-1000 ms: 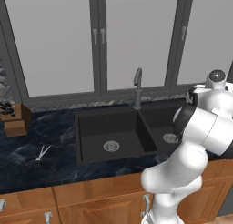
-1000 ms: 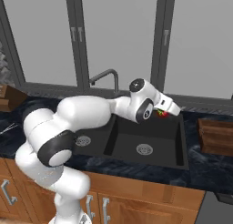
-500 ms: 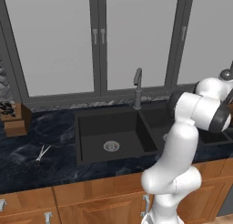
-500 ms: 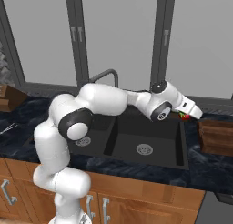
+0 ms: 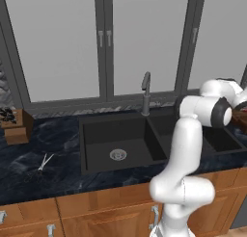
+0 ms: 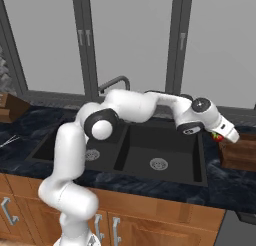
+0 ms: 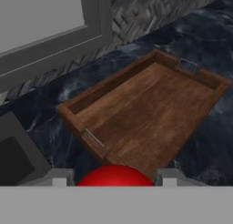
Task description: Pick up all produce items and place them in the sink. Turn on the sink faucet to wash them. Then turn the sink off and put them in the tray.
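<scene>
red fruit (image 7: 114, 175) — lower half cut off, tray (image 6: 239, 151) cropped at edge

No readable text or labels anywhere.

I see the tray (image 7: 150, 109) on the counter (image 5: 53, 149) right of the sink (image 6: 145, 155), the faucet (image 5: 145, 92) behind it, scissors (image 5: 42, 164) left.
</scene>
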